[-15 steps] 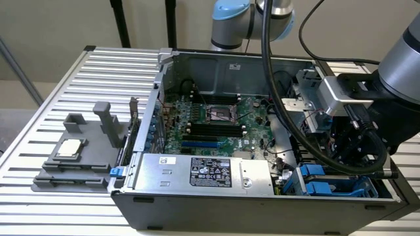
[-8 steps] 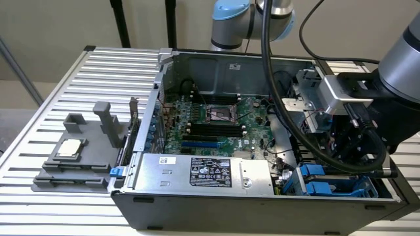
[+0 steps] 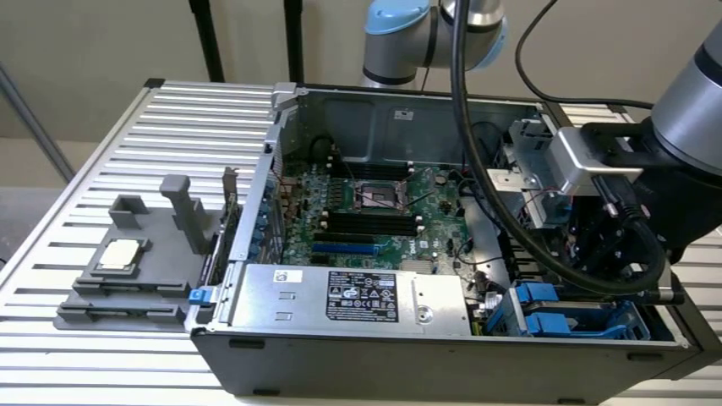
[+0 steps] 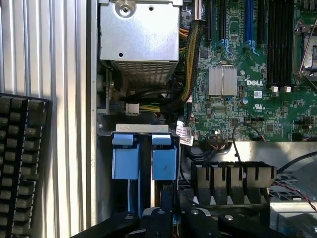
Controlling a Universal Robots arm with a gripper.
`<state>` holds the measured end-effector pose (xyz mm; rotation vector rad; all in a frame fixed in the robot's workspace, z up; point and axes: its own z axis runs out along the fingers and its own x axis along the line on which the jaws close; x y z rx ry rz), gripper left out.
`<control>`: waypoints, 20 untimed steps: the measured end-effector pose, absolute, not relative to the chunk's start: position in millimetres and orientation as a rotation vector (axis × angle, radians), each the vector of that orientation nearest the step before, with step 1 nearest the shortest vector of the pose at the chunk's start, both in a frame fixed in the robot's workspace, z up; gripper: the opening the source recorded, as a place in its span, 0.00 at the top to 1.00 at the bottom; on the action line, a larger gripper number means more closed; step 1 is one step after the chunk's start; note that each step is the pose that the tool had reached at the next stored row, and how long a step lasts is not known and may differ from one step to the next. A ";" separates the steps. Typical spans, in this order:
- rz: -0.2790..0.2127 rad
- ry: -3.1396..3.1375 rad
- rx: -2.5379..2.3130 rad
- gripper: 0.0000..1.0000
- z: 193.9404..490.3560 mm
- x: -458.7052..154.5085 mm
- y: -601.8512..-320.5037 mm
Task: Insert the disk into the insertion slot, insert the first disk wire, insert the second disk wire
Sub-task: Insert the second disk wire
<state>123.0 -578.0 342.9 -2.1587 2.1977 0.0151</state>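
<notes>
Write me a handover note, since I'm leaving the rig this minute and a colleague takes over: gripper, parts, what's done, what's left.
Gripper: low inside the case, right at the drive cage; it is almost shut, most likely on something.
Insertion slot: grey cage with blue fittings, beside the power supply.
Disk: apparently the blue carrier nearest the gripper, standing in the cage next to a second blue carrier.
Done: disk looks to be in the slot; full seating cannot be told.
Left: both disk wires, it seems; a white connector lies loose by the cage.
</notes>
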 end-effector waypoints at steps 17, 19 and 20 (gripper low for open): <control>0.023 2.220 -2.146 0.84 342.9 123.4 -578.1; 0.024 2.221 -2.147 0.84 342.9 123.9 -578.1; 0.024 2.221 -2.147 0.84 342.8 124.3 -578.1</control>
